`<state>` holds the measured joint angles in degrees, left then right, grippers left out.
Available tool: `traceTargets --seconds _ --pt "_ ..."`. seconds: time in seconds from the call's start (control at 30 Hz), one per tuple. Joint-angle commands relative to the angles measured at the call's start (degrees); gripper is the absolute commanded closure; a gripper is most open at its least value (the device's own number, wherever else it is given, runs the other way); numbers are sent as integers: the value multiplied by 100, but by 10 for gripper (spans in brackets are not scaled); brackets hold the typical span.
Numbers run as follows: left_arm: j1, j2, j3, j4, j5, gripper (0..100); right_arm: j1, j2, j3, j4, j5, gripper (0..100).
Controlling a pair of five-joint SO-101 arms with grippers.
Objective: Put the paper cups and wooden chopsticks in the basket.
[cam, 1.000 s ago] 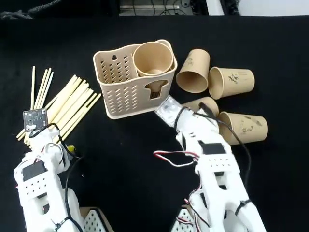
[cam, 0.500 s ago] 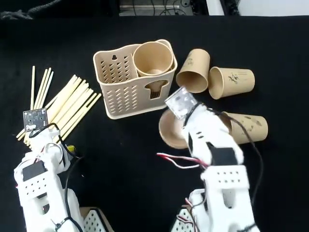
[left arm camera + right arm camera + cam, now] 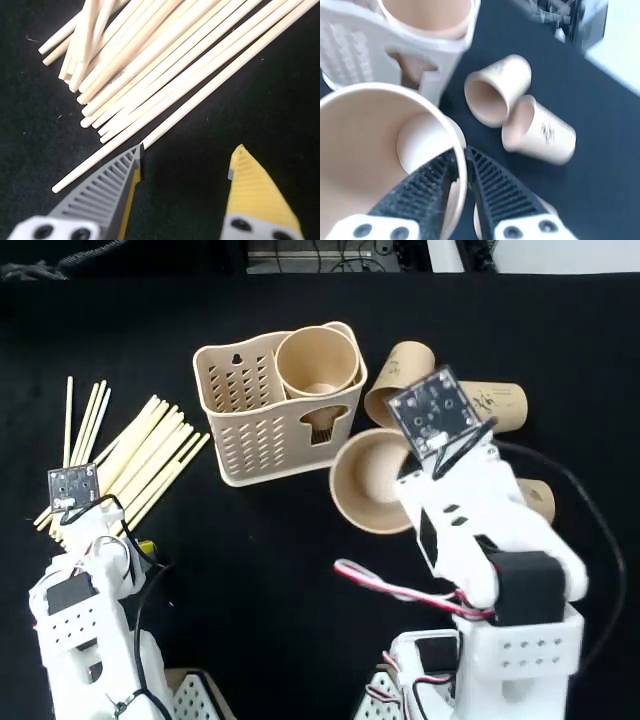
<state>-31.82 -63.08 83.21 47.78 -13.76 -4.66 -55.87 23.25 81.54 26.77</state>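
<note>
Black table [image 3: 250, 570]: my right gripper [image 3: 462, 151] is pinching a paper cup [image 3: 372, 480] by its rim, basket [image 3: 262, 430] just beyond; my left gripper [image 3: 191, 146] is gaping wide (nothing held), chopsticks [image 3: 165, 75] just ahead.

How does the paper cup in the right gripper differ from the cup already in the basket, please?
The held cup is pinched at its rim by the right gripper; the basket cup is untouched. The held cup is outside the basket, beside it; the basket cup sits inside one compartment. Both are tan, mouths up.

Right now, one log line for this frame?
right hand: shut on paper cup rim | left hand: open over chopsticks | basket: stowed cup inside
</note>
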Motion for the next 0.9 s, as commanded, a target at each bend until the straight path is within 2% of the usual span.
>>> traceTargets --seconds 0.0,0.17,0.43,0.63,0.87 --pt "22 -53 -22 -79 -44 722 -703 734 -1921 352 -501 987" --pt "22 -53 -22 -79 -44 722 -1090 2018 -3530 220 -1046 987" --pt "22 -53 -22 -88 -44 722 -1090 4365 -5235 -70 -1213 987" --pt "22 -53 -22 -88 -44 722 -870 5684 -6193 -70 -1213 987" --pt "22 -53 -13 -105 -44 722 -536 6387 -6598 70 -1240 987"
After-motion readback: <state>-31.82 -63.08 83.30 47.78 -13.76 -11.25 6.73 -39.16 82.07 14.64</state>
